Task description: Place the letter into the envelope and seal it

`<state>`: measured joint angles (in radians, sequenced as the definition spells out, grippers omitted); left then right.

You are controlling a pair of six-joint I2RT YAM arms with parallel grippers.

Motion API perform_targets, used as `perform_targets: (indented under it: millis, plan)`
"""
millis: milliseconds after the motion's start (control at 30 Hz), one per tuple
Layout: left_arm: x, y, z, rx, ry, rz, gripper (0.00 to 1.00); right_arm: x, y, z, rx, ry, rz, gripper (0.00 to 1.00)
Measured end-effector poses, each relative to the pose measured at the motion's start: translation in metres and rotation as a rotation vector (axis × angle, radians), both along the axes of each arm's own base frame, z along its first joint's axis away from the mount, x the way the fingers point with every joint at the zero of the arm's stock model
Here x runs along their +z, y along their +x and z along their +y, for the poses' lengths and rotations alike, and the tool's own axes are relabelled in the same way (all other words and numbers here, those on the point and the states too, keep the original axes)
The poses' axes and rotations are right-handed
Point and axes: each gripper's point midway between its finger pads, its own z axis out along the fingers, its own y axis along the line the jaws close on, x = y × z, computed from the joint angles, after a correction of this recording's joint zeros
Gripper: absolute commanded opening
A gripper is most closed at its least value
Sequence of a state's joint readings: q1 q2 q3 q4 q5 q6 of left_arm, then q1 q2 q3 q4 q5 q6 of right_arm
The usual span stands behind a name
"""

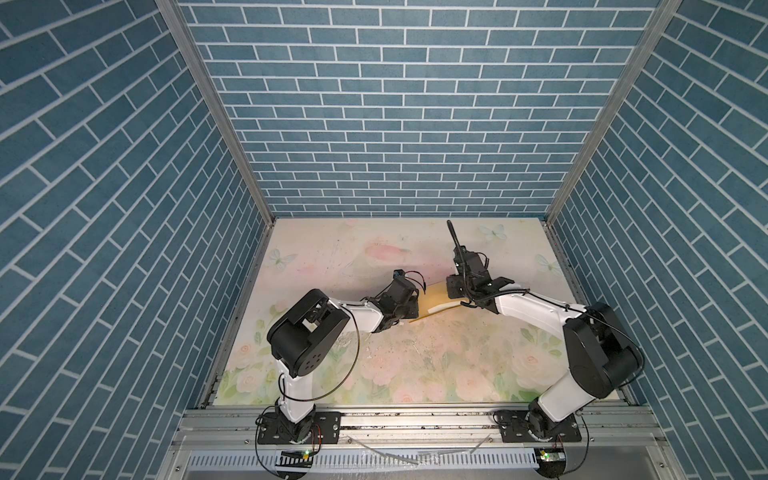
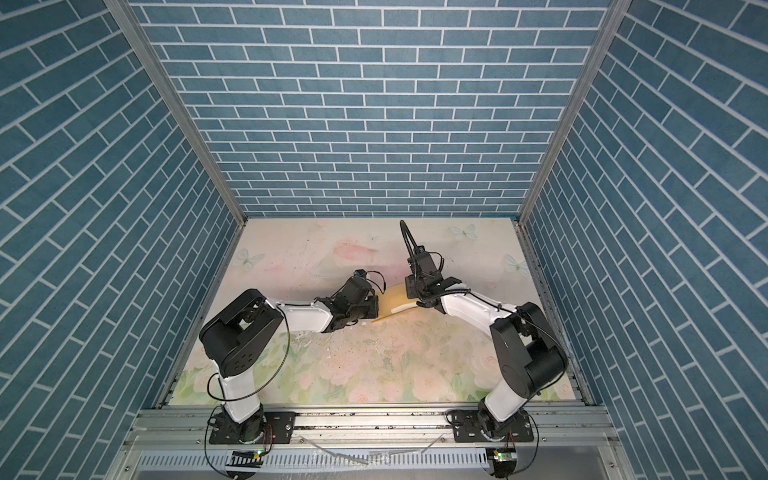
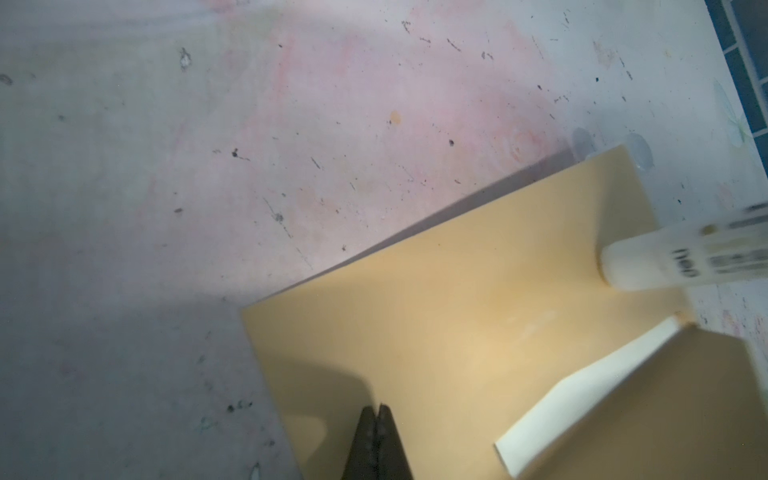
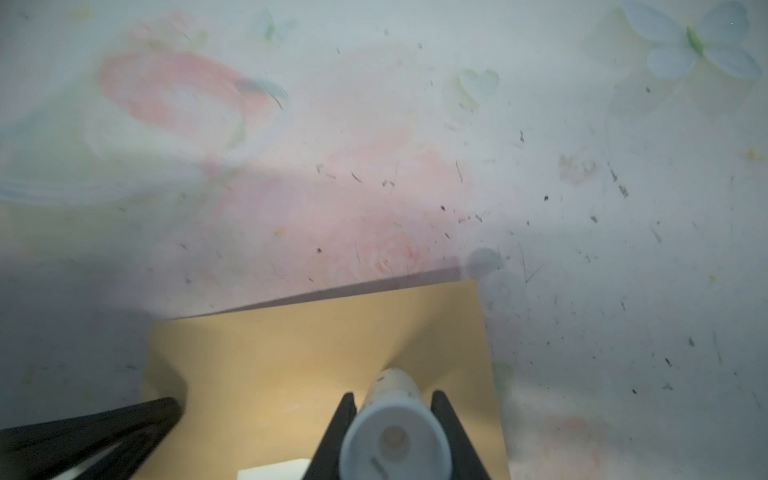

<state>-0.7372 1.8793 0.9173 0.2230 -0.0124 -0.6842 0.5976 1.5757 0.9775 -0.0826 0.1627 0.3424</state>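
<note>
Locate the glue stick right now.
In the right wrist view the white glue stick sits clamped in the right gripper, its tip over the mustard-yellow envelope mid-table, opposite the shut left gripper.

Three walls [image 1: 399,108] printed with blue-grey brick and pale mortar lines close in the work space, joined at the corners by slanted aluminium posts [image 1: 208,104]. The table top [image 1: 415,365] carries a pale floral print of pink roses, green leaves and light blue butterflies [image 4: 698,45], speckled with dark scuffs and scratches, and soft even light leaves only faint grey shadows on it. Along the near edge runs an aluminium rail [image 1: 415,419] with a slotted white cable duct [image 1: 415,461] below it.
</note>
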Motion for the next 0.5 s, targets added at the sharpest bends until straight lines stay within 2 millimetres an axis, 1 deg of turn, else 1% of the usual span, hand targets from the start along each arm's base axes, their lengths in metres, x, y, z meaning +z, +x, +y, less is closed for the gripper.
perform_targets:
  millis: [100,133,200,300,500]
  plan:
    - [0.000,0.001,0.001,0.005,0.001,-0.004,0.00,0.033,0.002,0.016,0.039,0.114,-0.067,0.00]
    - [0.000,0.001,0.001,0.005,0.001,-0.004,0.00,0.040,0.002,0.021,0.055,0.140,-0.083,0.00]
    - [0.000,0.001,0.001,0.005,0.000,-0.004,0.00,0.044,0.000,0.031,0.082,0.170,-0.090,0.00]
    - [0.000,0.001,0.001,0.005,0.000,-0.004,0.00,0.033,-0.007,0.044,0.119,0.169,-0.060,0.00]
    - [0.000,0.001,0.001,0.005,-0.002,-0.007,0.00,-0.003,-0.021,0.064,0.171,0.119,0.024,0.00]
